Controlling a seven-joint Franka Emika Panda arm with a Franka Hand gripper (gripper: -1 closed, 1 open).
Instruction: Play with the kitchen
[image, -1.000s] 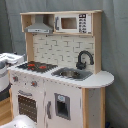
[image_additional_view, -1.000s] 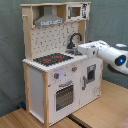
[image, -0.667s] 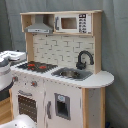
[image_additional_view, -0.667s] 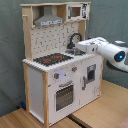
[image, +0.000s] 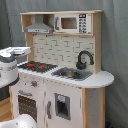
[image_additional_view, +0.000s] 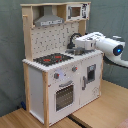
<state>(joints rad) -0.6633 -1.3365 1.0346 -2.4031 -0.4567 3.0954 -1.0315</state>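
The kitchen (image: 65, 95) (image_additional_view: 50, 85) is a white and pale wood toy with a black-red hob (image: 39, 65) (image_additional_view: 52, 59), a sink (image: 72, 74), a black tap (image: 84, 59), a grey hood (image: 40, 26) (image_additional_view: 48, 20) and an oven door (image: 27, 105) (image_additional_view: 64, 95). My white arm reaches in from the second exterior view's right at worktop height. Its gripper (image_additional_view: 75, 45) lies over the tap and sink area there. In the first exterior view the gripper (image: 20, 50) shows at the left edge beside the hob. It holds nothing that I can see.
A toy microwave (image: 72, 22) (image_additional_view: 77, 11) sits in the top shelf. A grey curtain (image: 115, 40) hangs behind. The kitchen stands on a wooden surface (image_additional_view: 100, 110). A white rounded part (image: 20, 122) shows at the first exterior view's bottom edge.
The arm has come closer to the kitchen. It moved left in the second exterior view and further into the first exterior view from the left.
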